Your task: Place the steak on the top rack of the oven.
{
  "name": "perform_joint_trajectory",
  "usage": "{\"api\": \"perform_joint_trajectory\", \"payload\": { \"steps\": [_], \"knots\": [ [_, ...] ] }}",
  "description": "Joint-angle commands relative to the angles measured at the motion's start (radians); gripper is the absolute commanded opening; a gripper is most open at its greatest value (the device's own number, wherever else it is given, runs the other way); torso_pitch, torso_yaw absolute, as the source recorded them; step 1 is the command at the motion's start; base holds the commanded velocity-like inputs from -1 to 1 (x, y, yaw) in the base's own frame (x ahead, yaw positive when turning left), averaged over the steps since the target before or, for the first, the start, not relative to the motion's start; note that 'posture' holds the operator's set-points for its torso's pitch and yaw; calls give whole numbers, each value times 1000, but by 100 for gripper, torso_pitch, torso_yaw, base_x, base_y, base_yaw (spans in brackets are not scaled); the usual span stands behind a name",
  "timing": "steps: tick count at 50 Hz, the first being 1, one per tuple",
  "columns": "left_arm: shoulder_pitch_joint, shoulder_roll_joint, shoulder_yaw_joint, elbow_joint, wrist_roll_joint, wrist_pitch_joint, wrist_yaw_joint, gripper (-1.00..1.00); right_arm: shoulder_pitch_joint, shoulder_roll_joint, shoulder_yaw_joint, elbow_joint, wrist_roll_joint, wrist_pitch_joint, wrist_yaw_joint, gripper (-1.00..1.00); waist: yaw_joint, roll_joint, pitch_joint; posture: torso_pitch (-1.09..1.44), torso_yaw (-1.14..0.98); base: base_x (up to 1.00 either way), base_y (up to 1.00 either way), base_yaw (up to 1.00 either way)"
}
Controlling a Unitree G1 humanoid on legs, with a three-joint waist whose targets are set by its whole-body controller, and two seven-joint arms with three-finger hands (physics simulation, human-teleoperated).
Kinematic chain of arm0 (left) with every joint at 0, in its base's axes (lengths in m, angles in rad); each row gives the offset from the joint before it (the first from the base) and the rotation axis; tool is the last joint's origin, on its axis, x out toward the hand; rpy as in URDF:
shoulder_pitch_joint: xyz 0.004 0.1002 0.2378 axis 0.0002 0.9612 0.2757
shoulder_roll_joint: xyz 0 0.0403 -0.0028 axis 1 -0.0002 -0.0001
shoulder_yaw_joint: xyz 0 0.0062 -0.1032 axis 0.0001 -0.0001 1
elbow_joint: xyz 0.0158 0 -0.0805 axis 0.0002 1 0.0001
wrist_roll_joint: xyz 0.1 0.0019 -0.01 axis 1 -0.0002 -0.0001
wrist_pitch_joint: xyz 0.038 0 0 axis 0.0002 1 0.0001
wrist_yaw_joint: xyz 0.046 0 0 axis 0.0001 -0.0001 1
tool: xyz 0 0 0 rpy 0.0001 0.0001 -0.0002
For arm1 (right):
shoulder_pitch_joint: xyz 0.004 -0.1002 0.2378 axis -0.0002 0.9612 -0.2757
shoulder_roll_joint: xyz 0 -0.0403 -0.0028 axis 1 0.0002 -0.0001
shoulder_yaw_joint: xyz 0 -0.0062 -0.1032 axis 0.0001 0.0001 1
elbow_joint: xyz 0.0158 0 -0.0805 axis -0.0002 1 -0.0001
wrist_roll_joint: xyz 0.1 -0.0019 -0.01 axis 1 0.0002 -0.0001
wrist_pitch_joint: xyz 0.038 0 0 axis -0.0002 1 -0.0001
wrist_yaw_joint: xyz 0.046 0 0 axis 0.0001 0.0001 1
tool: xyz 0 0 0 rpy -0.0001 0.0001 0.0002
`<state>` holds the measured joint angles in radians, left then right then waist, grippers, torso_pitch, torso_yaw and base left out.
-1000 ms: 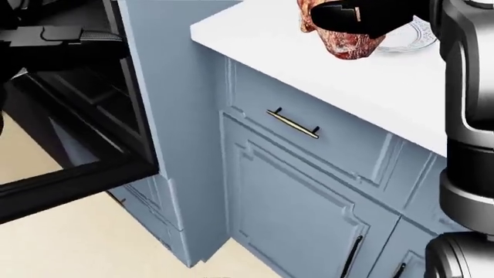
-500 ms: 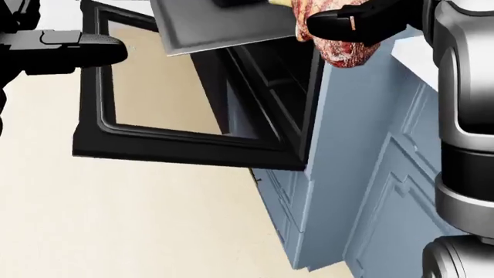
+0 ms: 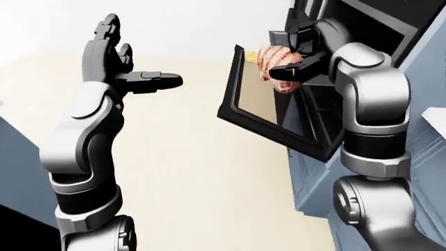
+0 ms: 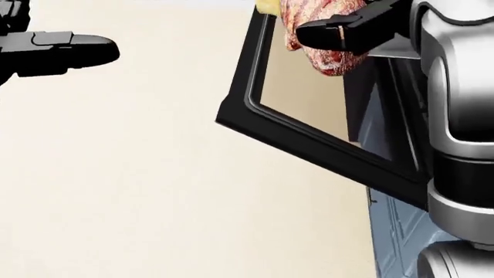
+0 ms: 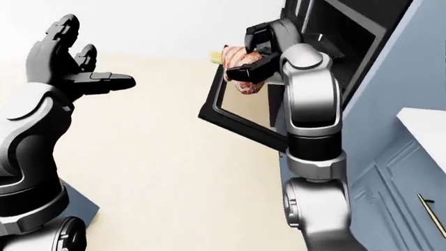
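A marbled red steak [image 3: 276, 67] hangs in my right hand [image 3: 294, 56], whose dark fingers close round it; it also shows at the top of the head view as the steak [image 4: 315, 36]. It is held above the open oven door [image 3: 259, 119], a black frame with a glass pane that hangs down to the left of the dark oven cavity [image 3: 368, 29]. The racks inside are not clear to see. My left hand [image 3: 129, 65] is raised at the upper left, fingers spread and empty, far from the oven.
Blue-grey cabinet fronts [image 5: 390, 136] run down the right side, with a white countertop corner [image 5: 426, 125] and a brass drawer handle [image 5: 432, 214]. Beige floor [image 3: 209, 178] fills the middle and left. A dark blue cabinet edge [image 3: 17, 172] stands at the far left.
The whole picture has swung: the camera turned, so the oven door and cabinets slid to the right of the head view. The steak stays held in my right hand at the top.
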<state>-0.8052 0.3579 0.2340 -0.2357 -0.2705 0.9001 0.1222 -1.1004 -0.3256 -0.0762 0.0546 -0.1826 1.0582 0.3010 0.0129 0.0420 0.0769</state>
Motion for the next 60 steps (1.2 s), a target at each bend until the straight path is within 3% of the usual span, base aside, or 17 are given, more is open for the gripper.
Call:
{"api": "perform_joint_trajectory", "payload": {
  "steps": [1,6,9,10,15,18,21,24,25,27,34,39,45,48,54,58,60],
  "knots": [
    [-42,3,-18,-36,-16,-25,-13,100,-45,-33,-44,-33,-27,-37,-30,-100,-19,7,-30,0,0,0,0,0],
    [-41,2,-21,-26,-11,-35,-16,100,-55,-36,-44,-30,-23,-33,-35,-100,0,-73,-33,0,0,0,0,0],
    [-43,3,-22,-18,-7,-41,-18,100,-62,-39,-44,-27,-20,-31,-35,-100,5,-53,-40,0,0,0,0,0],
    [-44,4,-24,-15,-5,-42,-20,100,-63,-39,-44,-26,-19,-30,-36,-100,2,-49,-70,0,0,0,-7,0],
    [-75,13,-36,50,23,-67,-35,100,-60,-33,-55,4,-2,-68,-61,-100,-10,8,-53,0,0,18,-28,0],
    [-112,18,-47,126,54,-98,-46,100,-60,-32,-60,11,10,-80,-75,-100,-5,5,-67,0,0,27,-34,0],
    [-163,21,-58,189,81,-110,-57,100,-63,-33,-62,17,24,-86,-88,-100,8,-29,-60,0,0,28,-34,0],
    [-216,23,-66,257,108,-128,-69,100,-67,-35,-61,26,35,-93,-99,-100,14,-121,-65,0,0,32,-33,0],
    [-225,21,-65,272,112,-133,-71,100,-67,-36,-59,25,37,-90,-101,-100,8,-87,-58,0,0,32,-34,0],
    [-237,17,-69,298,124,-144,-75,100,-68,-37,-56,27,41,-92,-103,-100,7,-95,-52,0,0,31,-34,0],
    [-224,7,-63,285,131,-141,-83,100,-72,-27,-49,51,48,-107,-117,-100,-7,-25,-49,0,0,32,-28,0],
    [-202,0,-60,281,133,-154,-85,100,-77,-25,-47,52,50,-102,-123,-100,-5,-48,-63,0,0,32,0,0],
    [-197,-8,-63,279,134,-157,-82,100,-70,-27,-46,38,50,-92,-119,-100,-11,-13,-72,0,0,32,2,0],
    [-192,-11,-63,275,134,-157,-82,100,-71,-29,-47,46,51,-99,-117,-100,-12,20,-46,0,0,32,2,0],
    [-188,-17,-65,279,134,-163,-82,100,-76,-33,-45,44,46,-91,-113,-100,4,-20,-52,0,0,32,5,0],
    [-190,-21,-67,276,134,-159,-80,100,-83,-35,-45,45,44,-87,-109,-100,11,-93,-68,0,0,32,3,0],
    [-191,-21,-68,273,134,-155,-80,100,-79,-34,-46,43,44,-87,-109,-100,3,-84,-66,0,0,32,0,0]
  ]
}}
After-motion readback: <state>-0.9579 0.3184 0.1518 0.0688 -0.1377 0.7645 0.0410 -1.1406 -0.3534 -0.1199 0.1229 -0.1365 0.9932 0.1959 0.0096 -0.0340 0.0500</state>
